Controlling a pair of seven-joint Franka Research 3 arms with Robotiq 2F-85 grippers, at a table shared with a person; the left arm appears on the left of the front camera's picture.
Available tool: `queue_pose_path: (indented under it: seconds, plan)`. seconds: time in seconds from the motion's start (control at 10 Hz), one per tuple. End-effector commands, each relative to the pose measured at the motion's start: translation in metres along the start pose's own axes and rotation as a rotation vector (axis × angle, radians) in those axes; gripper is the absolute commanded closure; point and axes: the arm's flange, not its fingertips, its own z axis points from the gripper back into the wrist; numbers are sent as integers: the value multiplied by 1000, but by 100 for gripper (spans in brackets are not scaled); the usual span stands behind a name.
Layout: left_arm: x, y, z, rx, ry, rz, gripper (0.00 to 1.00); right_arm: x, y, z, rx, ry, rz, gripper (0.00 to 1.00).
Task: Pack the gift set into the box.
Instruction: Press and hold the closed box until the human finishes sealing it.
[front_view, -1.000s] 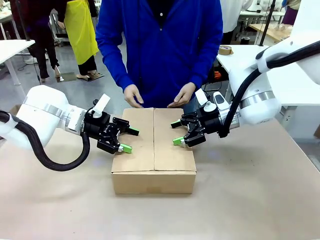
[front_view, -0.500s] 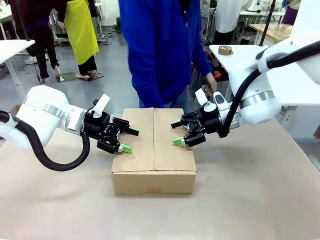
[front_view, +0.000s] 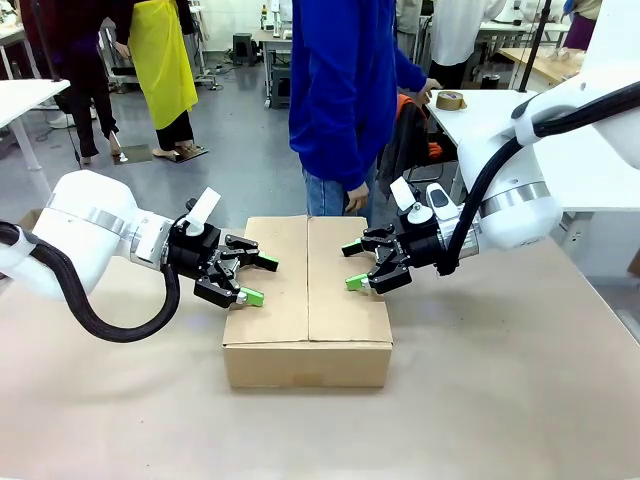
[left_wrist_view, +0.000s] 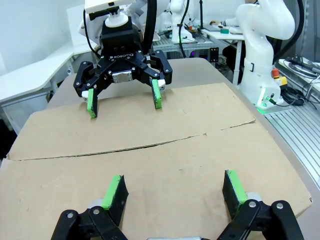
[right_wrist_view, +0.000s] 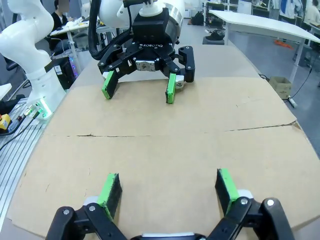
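Observation:
The box (front_view: 308, 300) is a brown cardboard carton in the middle of the table, its top flaps folded shut with a seam down the centre. The gift set is hidden. My left gripper (front_view: 262, 281) hangs open over the box's left edge, empty. My right gripper (front_view: 352, 266) hangs open over the right half of the box top, also empty. In the left wrist view my own green-padded fingers (left_wrist_view: 116, 187) stand apart just above the box's flaps (left_wrist_view: 150, 165), facing the right gripper (left_wrist_view: 124, 102). The right wrist view mirrors this, with its gripper (right_wrist_view: 167, 192) open and the left gripper (right_wrist_view: 137, 92) opposite.
A person in a blue top (front_view: 345, 90) stands at the far side, turned toward a white side table (front_view: 480, 115) with a tape roll (front_view: 452, 99). Bare tan tabletop (front_view: 500, 400) surrounds the box.
The person's hands have left the box's far edge, and the person has turned away to the right. Neither arm has moved.

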Motion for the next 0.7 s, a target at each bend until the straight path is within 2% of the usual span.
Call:
queue_pose_path:
  seconds: [0.0,0.6]
  plan:
    - [-2,-2,1,-2,-1,-14,0,-3,0,0,-1,2,12,0]
    - [-2,-2,1,-2,-1,-14,0,-3,0,0,-1,2,12,0]
